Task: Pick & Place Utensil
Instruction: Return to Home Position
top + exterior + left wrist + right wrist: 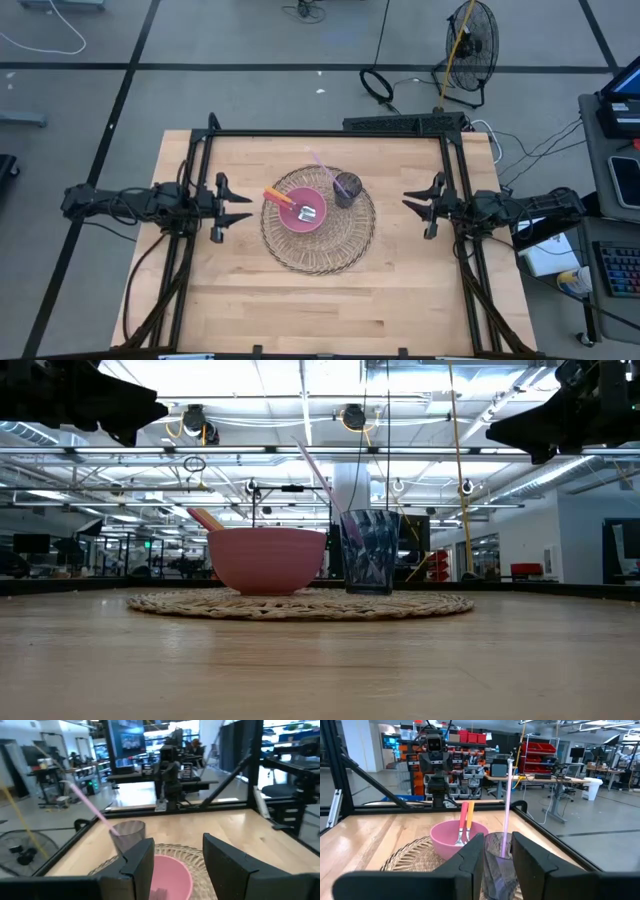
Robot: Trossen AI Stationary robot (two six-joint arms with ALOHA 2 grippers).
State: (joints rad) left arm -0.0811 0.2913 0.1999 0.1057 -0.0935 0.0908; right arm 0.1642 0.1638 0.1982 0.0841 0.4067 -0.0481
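Observation:
A pink bowl (302, 211) sits on a round woven mat (318, 222) mid-table, with two utensils, orange- and pink-handled (465, 821), lying in it, heads down and handles leaning on its rim. A dark translucent cup (347, 188) stands on the mat beside the bowl, and a pink straw (507, 805) stands in it, leaning on the rim. My left gripper (238, 209) hovers open left of the mat, raised off the table. My right gripper (414, 203) hovers open right of the mat. Neither touches anything.
A black frame (330, 133) runs along the table's far edge and down both sides past the arm bases. Bare wood lies in front of the mat toward the near edge. A fan (470, 45) and cables lie on the floor beyond the table.

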